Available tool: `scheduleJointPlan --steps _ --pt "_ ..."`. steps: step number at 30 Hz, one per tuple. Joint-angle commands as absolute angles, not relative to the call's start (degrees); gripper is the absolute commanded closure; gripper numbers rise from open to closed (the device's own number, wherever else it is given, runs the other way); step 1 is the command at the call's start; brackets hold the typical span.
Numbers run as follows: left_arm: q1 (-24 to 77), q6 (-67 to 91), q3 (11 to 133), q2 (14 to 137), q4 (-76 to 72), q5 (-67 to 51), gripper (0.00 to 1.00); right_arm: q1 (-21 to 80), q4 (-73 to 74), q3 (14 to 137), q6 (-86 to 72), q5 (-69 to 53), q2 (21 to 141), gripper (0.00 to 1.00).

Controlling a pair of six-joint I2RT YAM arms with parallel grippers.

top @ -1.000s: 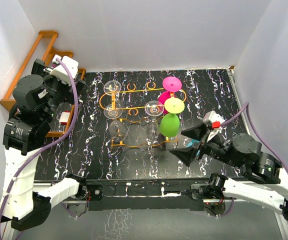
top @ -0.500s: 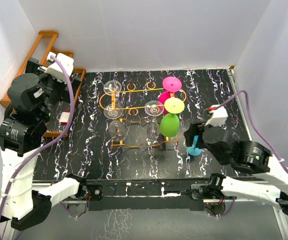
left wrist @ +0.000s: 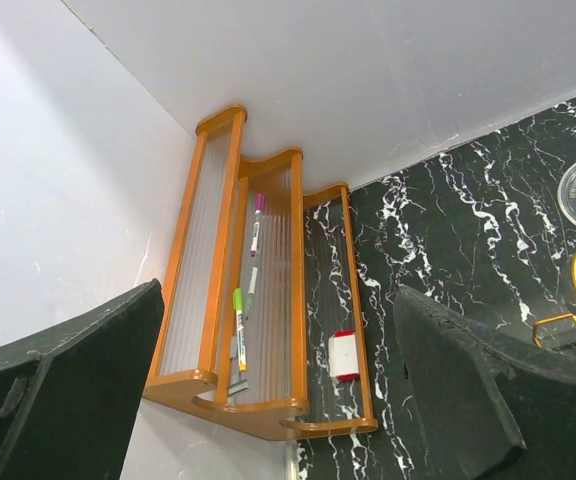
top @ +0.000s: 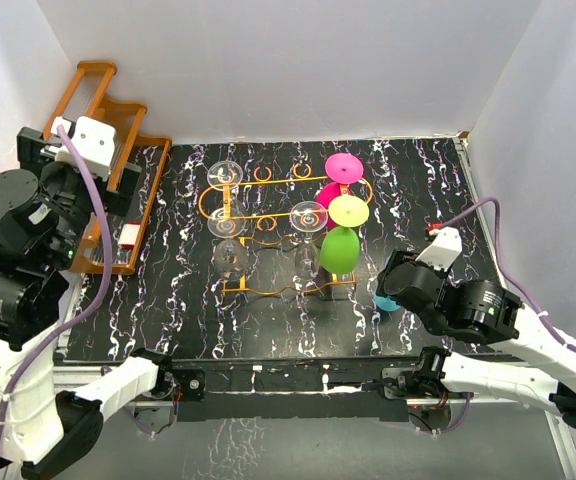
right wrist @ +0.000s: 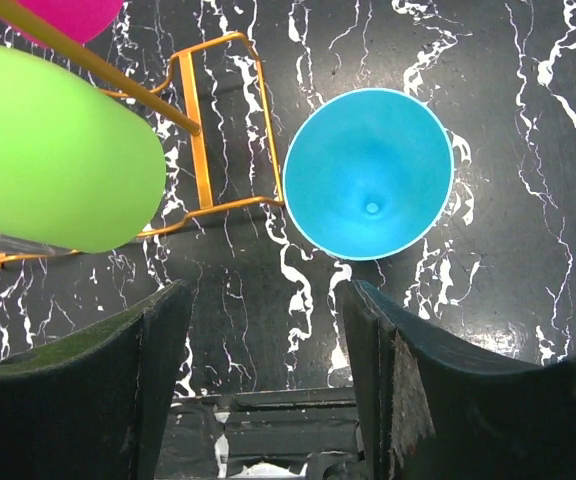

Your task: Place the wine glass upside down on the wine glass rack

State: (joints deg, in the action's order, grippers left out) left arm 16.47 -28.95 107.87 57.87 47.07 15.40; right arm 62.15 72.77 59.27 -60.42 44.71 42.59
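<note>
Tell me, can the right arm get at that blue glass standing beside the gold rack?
Probably yes. The right gripper hangs right above the blue glass, jaws apart and empty. The rack and the green glass sit close on one side, leaving little room there.

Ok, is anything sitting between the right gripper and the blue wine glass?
Nothing visible. The right gripper has its jaws open toward the upright blue wine glass across bare tabletop; the wine glass rack and its hanging green glass sit off to one side.
</note>
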Motion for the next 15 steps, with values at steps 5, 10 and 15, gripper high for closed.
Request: scheduleJointPlan --steps 5,10,15 --pt "15.0 -26.5 106.6 56.6 48.3 13.4 0.03 62.2 72.0 58.7 -68.2 52.6 45.8 0.56" --pt "14.9 -26.5 105.5 56.2 47.6 15.2 0.03 62.0 69.0 57.1 -67.2 53.6 45.2 0.57" --pt "14.9 -26.2 105.3 55.7 47.8 15.0 0.03 61.6 69.0 57.9 -67.2 54.5 45.5 0.55"
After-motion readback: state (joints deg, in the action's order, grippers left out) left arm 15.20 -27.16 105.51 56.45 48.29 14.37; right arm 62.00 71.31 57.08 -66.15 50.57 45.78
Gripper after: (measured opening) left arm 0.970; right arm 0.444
